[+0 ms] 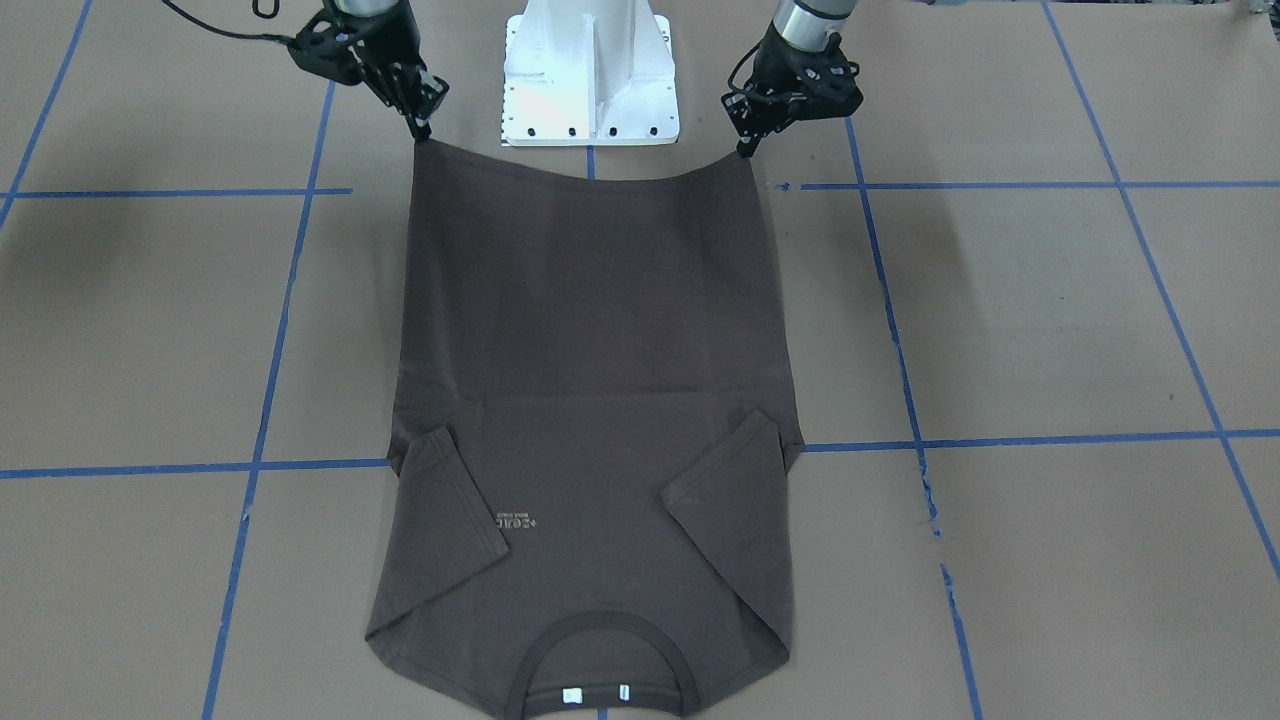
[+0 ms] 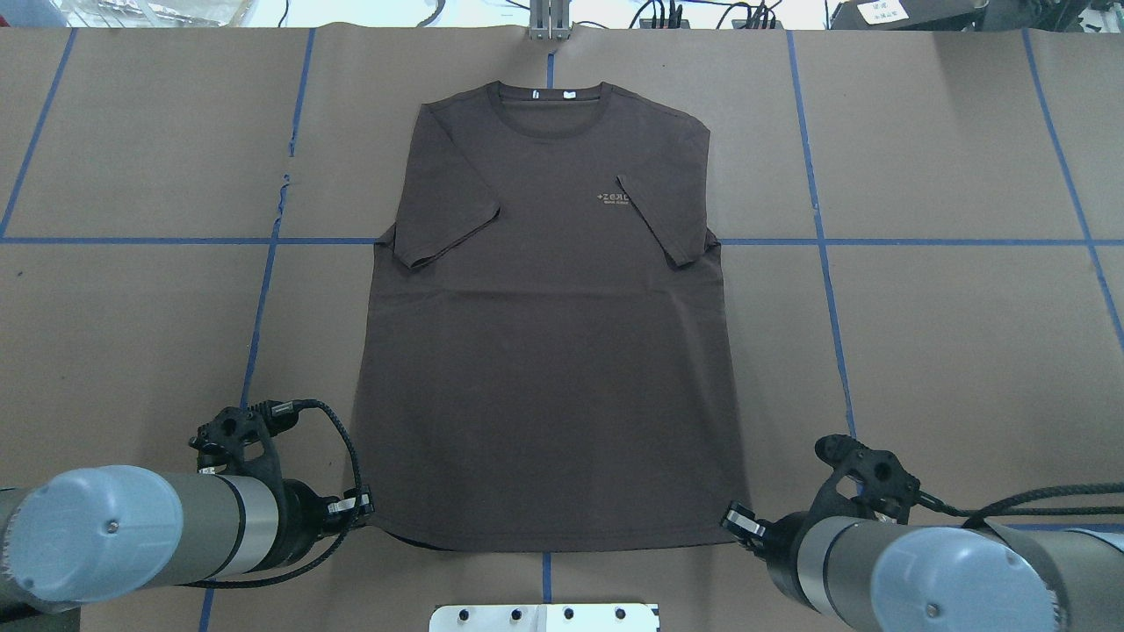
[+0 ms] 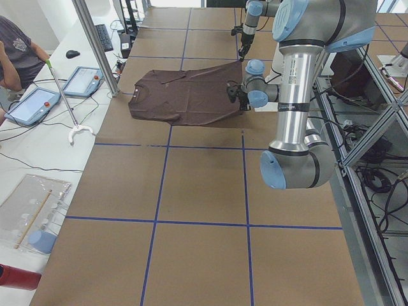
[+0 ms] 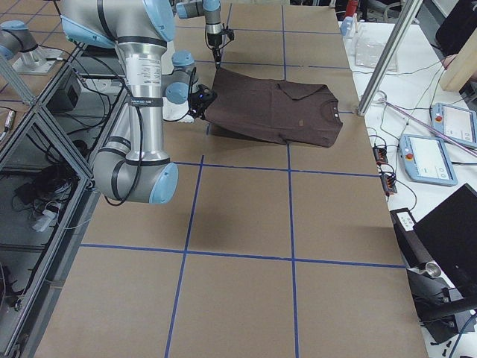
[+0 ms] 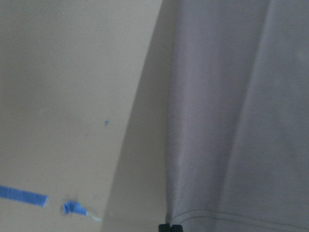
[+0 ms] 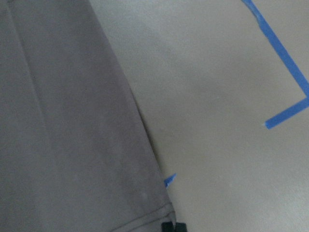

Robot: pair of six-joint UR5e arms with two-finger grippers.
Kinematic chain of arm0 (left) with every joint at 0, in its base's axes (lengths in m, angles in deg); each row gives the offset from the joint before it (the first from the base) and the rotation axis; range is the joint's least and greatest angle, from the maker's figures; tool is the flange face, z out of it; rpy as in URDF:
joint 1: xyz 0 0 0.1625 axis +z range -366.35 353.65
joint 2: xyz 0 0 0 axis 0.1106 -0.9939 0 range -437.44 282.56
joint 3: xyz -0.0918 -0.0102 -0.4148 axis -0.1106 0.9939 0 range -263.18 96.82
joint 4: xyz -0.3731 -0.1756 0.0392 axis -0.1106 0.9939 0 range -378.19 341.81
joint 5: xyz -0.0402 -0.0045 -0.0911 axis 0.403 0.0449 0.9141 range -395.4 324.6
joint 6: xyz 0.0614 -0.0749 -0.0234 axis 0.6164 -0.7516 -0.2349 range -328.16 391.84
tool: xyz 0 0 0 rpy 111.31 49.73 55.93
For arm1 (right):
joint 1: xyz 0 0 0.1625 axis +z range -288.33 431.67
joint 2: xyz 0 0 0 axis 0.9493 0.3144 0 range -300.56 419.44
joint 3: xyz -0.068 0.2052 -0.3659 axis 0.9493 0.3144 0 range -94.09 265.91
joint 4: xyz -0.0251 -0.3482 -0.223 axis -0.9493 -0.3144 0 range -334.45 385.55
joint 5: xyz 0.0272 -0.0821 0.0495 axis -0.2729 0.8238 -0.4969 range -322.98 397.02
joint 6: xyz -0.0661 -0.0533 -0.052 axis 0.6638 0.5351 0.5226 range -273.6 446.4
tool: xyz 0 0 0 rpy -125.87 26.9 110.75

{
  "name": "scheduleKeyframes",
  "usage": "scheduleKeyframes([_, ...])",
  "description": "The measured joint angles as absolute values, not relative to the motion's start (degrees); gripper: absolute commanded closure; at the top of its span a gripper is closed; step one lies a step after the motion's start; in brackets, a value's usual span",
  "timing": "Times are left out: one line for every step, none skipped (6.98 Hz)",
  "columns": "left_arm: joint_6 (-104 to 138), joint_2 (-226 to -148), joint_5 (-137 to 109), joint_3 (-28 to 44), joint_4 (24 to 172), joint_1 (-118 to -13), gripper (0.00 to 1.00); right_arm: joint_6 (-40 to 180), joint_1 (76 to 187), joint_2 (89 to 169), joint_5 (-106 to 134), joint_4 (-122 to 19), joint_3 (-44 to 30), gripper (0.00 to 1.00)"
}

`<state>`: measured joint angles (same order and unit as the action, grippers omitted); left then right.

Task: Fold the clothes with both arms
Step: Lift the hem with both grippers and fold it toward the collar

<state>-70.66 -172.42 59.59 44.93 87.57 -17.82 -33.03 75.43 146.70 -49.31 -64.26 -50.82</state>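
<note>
T-shirt [image 1: 590, 330]: front up, sleeves folded in; its long axis runs straight away from the pedestal [image 1: 590, 80], with the collar [image 1: 605, 640] at the far end and the hem nearest, lifted.
Left gripper [image 1: 746, 148]: pinched on the hem corner just beside the pedestal.
Right gripper [image 1: 420, 128]: clamped on the opposite corner.
Risk: the hem sags between the grips, so uneven travel toward the collar could skew the fold, and a thin pinch could slip.

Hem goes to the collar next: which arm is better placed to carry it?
Neither alone. The left gripper pinches one hem corner of the T-shirt, the right gripper the other, both corners raised. Probably both should carry the hem together toward the collar.
</note>
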Motion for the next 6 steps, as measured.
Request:
scheduleKeyframes([-71.5,-172.4,59.7,47.0,86.7,-17.7,1.0,-33.6,74.6,147.5,-48.9,-66.3,-54.3,1.0])
scheduleKeyframes([-71.5,-172.9,59.9,48.4,85.9,-18.3,1.0,-33.3,76.0,147.1,-48.2,-67.6,-55.8,1.0])
scheduleKeyframes([-69.7,-175.0,59.9,48.1,85.5,-21.1,1.0,-31.4,79.3,145.3,-48.1,-68.2,-54.9,1.0])
scheduleKeyframes([-66.6,-179.5,60.0,44.3,85.4,-25.7,1.0,-27.1,84.2,141.2,-48.7,-68.4,-50.9,1.0])
scheduleKeyframes([-64.0,-185.3,60.0,36.8,85.7,-30.3,1.0,-21.2,91.0,136.2,-51.4,-68.3,-44.7,1.0])
scheduleKeyframes([-61.9,-190.9,59.9,28.1,87.2,-34.6,1.0,-15.3,97.9,131.7,-55.4,-68.0,-37.6,1.0])
